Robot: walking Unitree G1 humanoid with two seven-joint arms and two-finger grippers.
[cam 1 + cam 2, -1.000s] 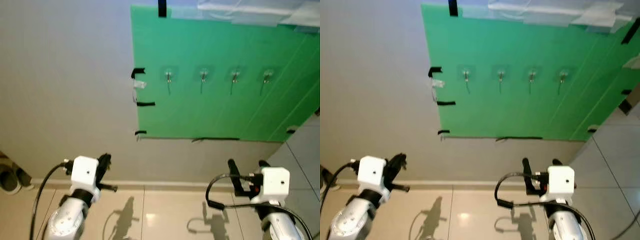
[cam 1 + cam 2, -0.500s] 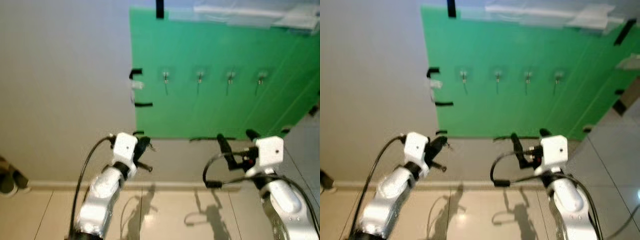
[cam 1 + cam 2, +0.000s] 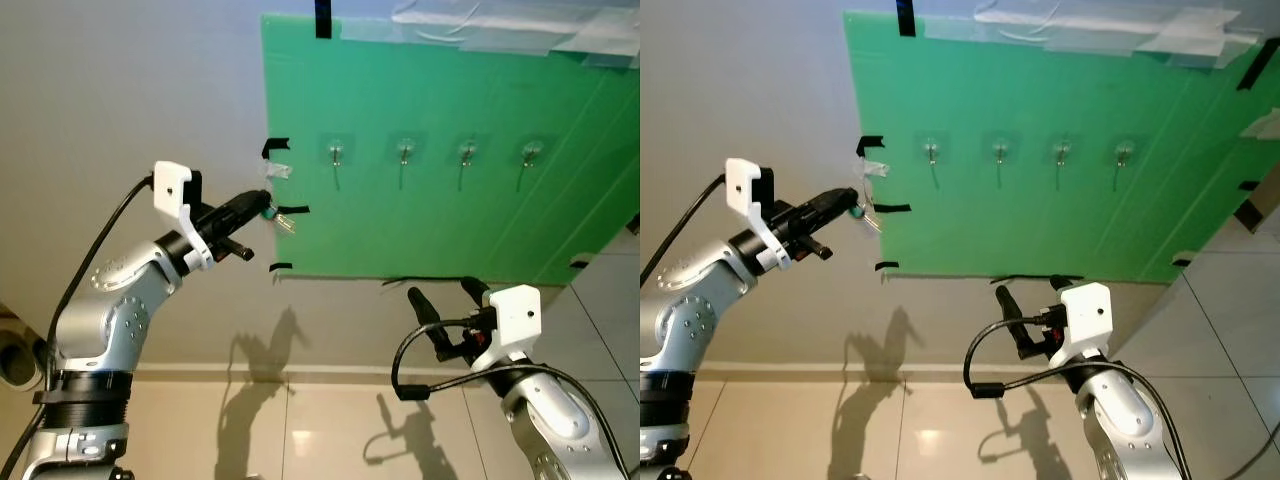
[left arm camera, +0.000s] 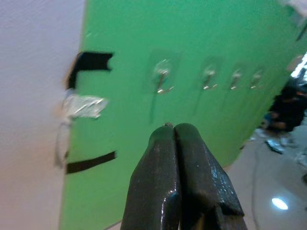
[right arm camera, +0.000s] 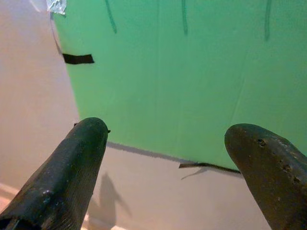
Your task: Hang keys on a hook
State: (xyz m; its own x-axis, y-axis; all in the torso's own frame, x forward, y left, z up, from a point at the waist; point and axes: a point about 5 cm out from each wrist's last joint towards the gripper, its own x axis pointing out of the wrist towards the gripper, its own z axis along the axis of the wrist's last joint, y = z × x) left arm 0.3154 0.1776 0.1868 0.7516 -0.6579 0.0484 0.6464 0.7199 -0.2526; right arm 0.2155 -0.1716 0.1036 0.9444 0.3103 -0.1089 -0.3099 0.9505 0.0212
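Keys [image 3: 281, 221]: a small bunch hangs from the tips of the left gripper [image 3: 262, 202], at the left edge of the green board [image 3: 440, 230], short of the nearest hook.
Hooks: four in a row on the board; the leftmost hook [image 3: 337, 155] is closest, up and to the right of the keys.
Risk: the ring looks small and the hook short, so the loop could miss the tip and slip off once let go; the dangling bunch may swing and knock the board.
Left arm: raised, elbow bent, forearm reaching toward the board; its fingers [image 4: 175, 158] are pressed together, pinching the keys.
Right arm: low in front of the wall; right gripper [image 3: 447, 297] points forward with its fingers spread, holding nothing.
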